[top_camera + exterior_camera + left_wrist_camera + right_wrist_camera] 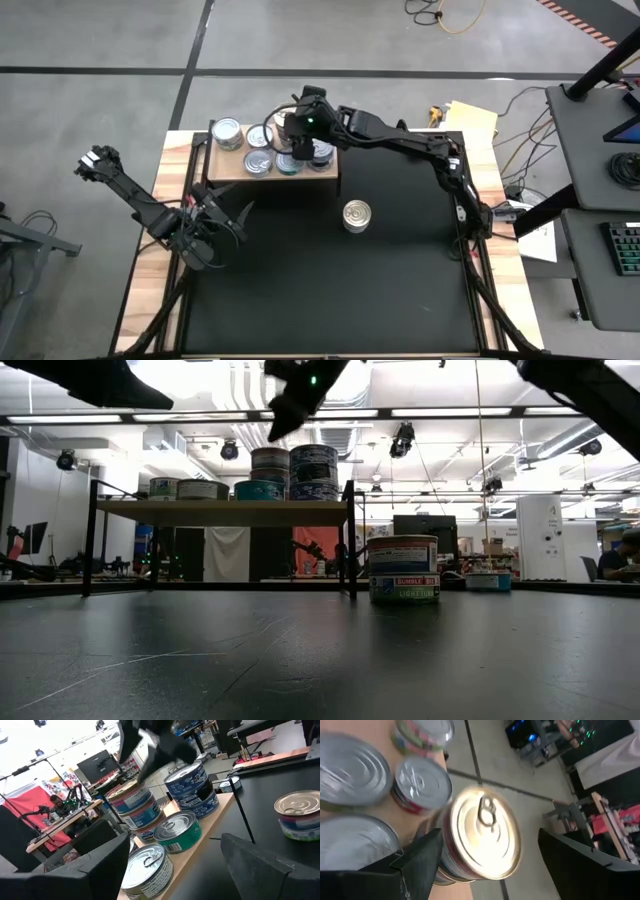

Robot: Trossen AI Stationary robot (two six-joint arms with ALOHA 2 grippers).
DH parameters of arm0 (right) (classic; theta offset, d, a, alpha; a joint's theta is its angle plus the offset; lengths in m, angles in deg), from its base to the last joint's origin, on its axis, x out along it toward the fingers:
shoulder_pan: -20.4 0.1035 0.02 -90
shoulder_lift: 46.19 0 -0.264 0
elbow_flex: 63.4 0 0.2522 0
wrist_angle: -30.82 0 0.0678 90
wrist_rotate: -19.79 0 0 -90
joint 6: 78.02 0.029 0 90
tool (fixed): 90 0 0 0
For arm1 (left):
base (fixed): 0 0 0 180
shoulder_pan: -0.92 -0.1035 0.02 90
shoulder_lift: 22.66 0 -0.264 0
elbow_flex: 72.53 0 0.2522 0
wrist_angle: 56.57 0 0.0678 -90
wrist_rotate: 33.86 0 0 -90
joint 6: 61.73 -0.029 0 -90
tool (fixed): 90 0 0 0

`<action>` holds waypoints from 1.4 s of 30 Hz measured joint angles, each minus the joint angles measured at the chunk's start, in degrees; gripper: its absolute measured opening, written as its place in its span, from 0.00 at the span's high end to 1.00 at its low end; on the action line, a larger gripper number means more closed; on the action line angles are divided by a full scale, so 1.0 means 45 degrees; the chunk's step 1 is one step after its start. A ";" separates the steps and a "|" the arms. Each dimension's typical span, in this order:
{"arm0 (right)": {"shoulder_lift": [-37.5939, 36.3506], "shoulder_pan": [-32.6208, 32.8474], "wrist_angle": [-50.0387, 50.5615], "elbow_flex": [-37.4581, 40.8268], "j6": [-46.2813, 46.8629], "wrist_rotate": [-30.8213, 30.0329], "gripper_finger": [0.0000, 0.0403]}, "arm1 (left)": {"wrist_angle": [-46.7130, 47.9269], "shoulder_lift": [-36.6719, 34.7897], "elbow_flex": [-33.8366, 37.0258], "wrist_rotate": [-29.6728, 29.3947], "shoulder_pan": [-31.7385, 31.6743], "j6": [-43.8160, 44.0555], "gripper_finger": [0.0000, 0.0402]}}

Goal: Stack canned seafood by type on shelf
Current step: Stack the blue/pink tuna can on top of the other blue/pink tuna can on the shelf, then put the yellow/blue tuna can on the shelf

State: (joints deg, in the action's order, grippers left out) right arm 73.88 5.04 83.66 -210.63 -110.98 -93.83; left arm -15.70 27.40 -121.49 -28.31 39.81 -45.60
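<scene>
The right gripper (303, 128) is hovering over the right part of the wooden shelf (225, 166) at the far side of the black table (330, 290), just above the stacked cans. Its fingers (415, 865) are standing apart, with nothing clamped between them; a gold-topped can (482, 835) is sitting just below them on top of a stack.

On the shelf, cans are standing in two rows: a silver-topped can (228, 133) at the far left, a green-labelled can (179, 831) nearer the middle, and two taller stacks toward the right, one with blue-white labels (192, 787). In the low view both stacks (295, 472) are standing three cans high.

A stack of two cans with a gold top is standing on the table, near side of the shelf and to its right, well apart from it.

The left gripper (215, 228) is waiting over the left side of the table, near the shelf's left end, its fingers (95, 870) spread open and empty.
</scene>
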 joint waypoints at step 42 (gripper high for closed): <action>-0.3348 0.1199 0.6129 0.1498 0.3851 0.3706 0.51 | -0.1303 0.2025 -0.0092 0.4013 0.0001 0.2403 0.26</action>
State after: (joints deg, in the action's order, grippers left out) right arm 58.81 10.43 111.25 -203.89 -93.65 -77.15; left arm -21.56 36.51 -121.90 -10.25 39.81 -34.79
